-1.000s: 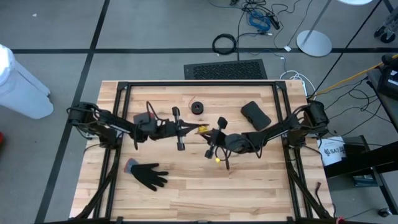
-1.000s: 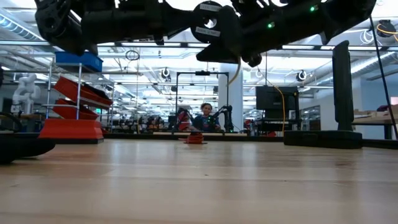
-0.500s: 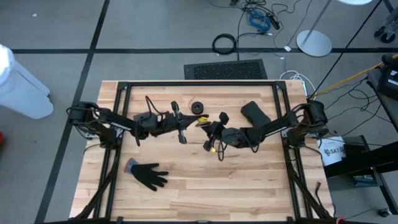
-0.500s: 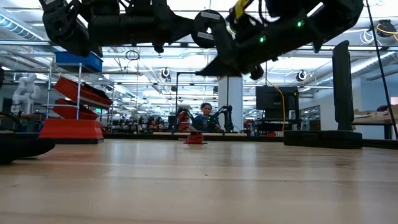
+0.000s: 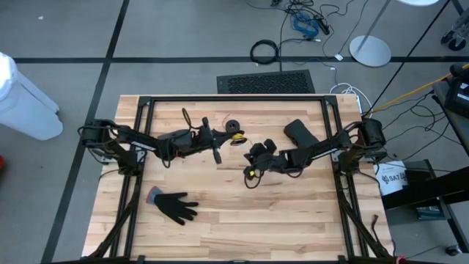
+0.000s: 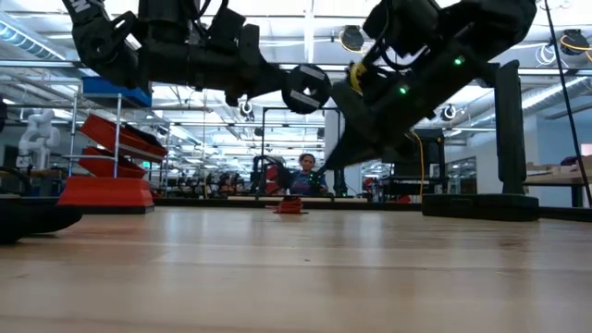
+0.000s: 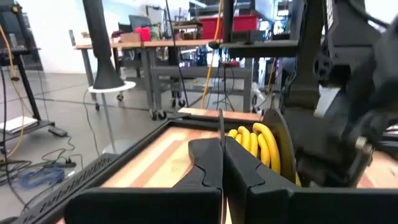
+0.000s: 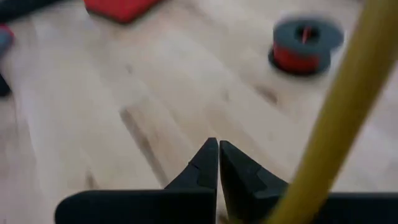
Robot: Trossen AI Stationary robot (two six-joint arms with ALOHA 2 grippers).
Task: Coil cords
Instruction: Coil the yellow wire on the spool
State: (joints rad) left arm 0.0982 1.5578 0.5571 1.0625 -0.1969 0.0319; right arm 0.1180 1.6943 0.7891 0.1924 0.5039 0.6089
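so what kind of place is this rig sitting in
Most likely a large robotics lab or workshop. The low view looks across the wooden table into a long hall with rows of workbenches, red shelving and a white robot arm. From above, loose floor cables lie behind the table and to its right.

From overhead I can't tell where the thin yellow-orange cord (image 5: 238, 139) ends; the dark arms cover most of it. In my right wrist view it (image 8: 336, 118) is a blurred streak running off the edge, and the small red-and-black spool (image 8: 306, 45) is soft too.
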